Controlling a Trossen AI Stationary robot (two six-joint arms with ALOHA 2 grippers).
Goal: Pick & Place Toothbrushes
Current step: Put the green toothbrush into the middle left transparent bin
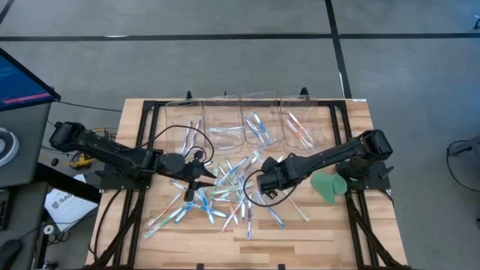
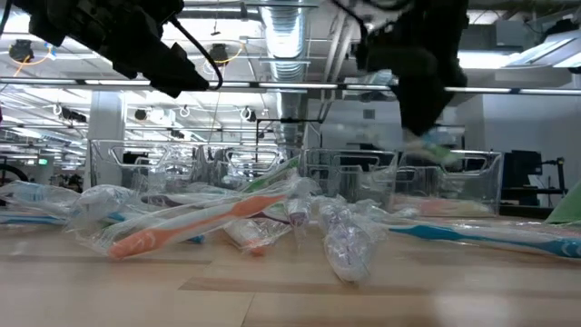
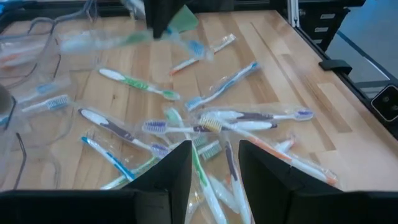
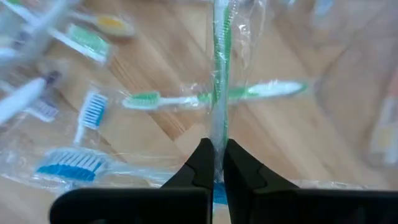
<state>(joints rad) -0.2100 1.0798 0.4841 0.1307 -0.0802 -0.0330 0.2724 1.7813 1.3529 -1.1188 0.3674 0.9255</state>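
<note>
Right wrist view is showing my right claw (image 4: 214, 163) pinched nearly shut on a wrapped green toothbrush (image 4: 219, 74), with the clear wrapper and thin handle trapped between my fingertips and the brush head hanging away from me. I judge I am gripping it by the handle end so the long body is dangling free of the pile and cannot snag the other wrappers on the way to the clear bins (image 1: 247, 120) at the far edge. In the high view this claw is sitting over the middle of the scatter, just beside the lobed green object (image 1: 328, 186).

My left claw (image 3: 214, 165) is hovering over the left part of the pile, its fingers standing partly apart and holding nothing; several brushes are lying between and beyond them. I take it that it is waiting clear of my right arm so the two are not crossing.

The rest of the toothbrushes (image 1: 217, 196) are lying loose and crisscrossed on the pale wooden surface (image 1: 315, 229), most still in crinkled wrappers, while a few are already resting inside the bins.

Around the surface a grey floor with dark lines is stretching away, a monitor (image 1: 22, 79) is sitting off to the left, and the low view is looking into a hall with ducts and strip lights overhead.
</note>
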